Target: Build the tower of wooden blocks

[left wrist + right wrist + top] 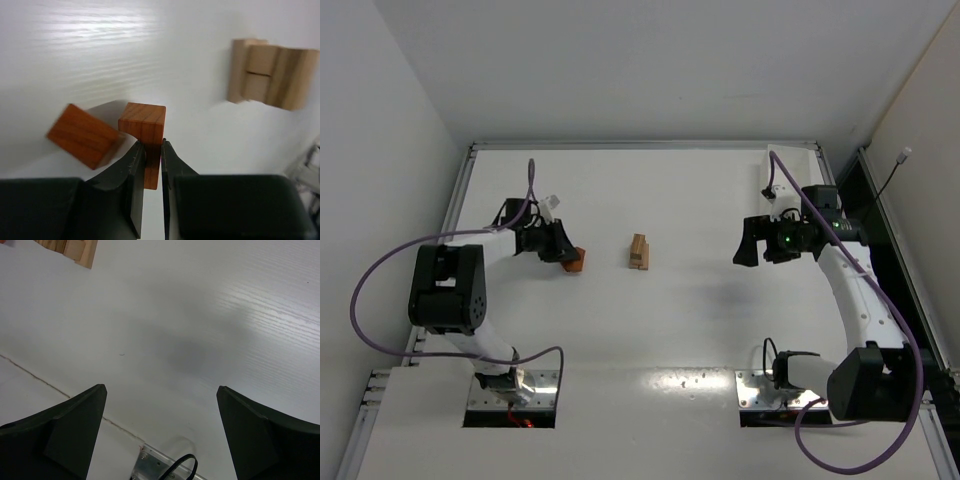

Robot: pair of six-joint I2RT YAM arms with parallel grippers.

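My left gripper (150,146) is shut on a reddish-orange block (143,125), gripping its near end just above the table. A second reddish-orange block (84,135) lies tilted to its left, close by. In the top view both show as one orange patch (575,262) at the left gripper (565,254). The pale tan stack of blocks (639,252) stands at the table's middle; it also shows in the left wrist view (270,75) and at the top-left corner of the right wrist view (75,250). My right gripper (161,395) is open and empty, right of the stack (748,245).
The white table (650,330) has a raised rim along its far edge (640,146). Purple cables loop beside both arms. A metal mounting plate with a black cable (165,465) lies at the near edge.
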